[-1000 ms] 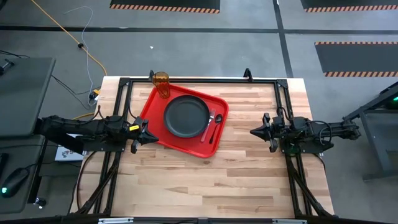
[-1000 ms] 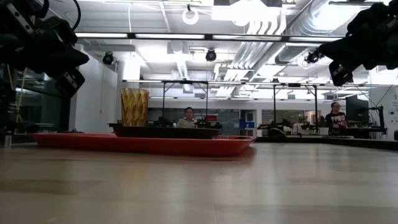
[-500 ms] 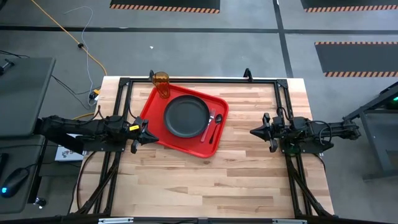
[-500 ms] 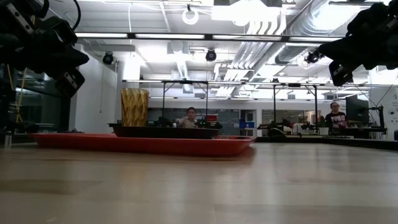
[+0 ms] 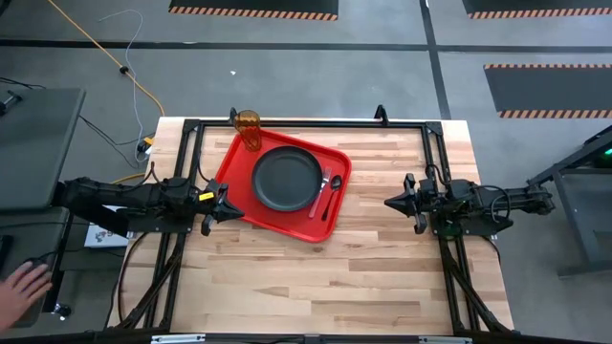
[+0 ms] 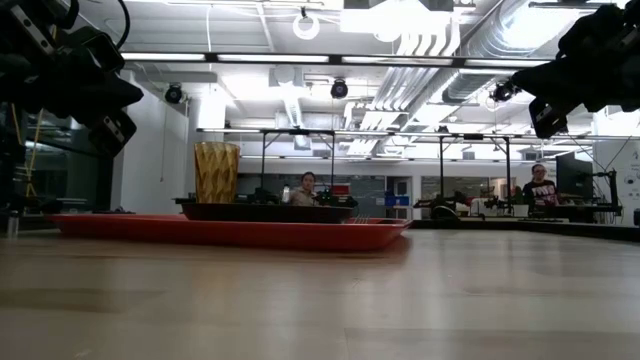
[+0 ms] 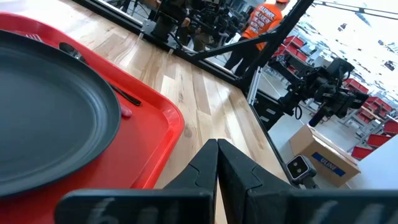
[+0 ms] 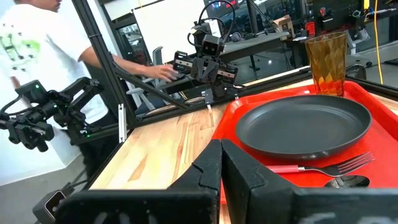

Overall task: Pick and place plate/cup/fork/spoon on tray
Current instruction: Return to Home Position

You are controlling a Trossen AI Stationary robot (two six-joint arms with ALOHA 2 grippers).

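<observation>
The red tray [image 5: 236, 164] lies at the table's far left. On it rest the black plate [image 5: 286, 179], the amber cup [image 5: 251, 130] standing upright at the tray's far corner, the pink-handled fork [image 5: 320, 192] and the black spoon [image 5: 332, 196] to the plate's right. My left gripper [image 5: 235, 213] is shut and empty, raised just off the tray's near-left edge. My right gripper [image 5: 389, 203] is shut and empty, raised to the right of the tray. The plate [image 8: 305, 127], fork [image 8: 323, 167] and cup [image 8: 326, 62] also show in the right wrist view.
A black metal frame [image 5: 316, 122] runs along the table's far edge and down both sides. Bare wood [image 5: 316, 277] stretches across the near half of the table. A person's hand [image 5: 21, 285] shows off the table at the left; people stand in the room behind.
Both arms and all the things on the tray have kept still. A person's hand has come into view off the table at the lower left.
</observation>
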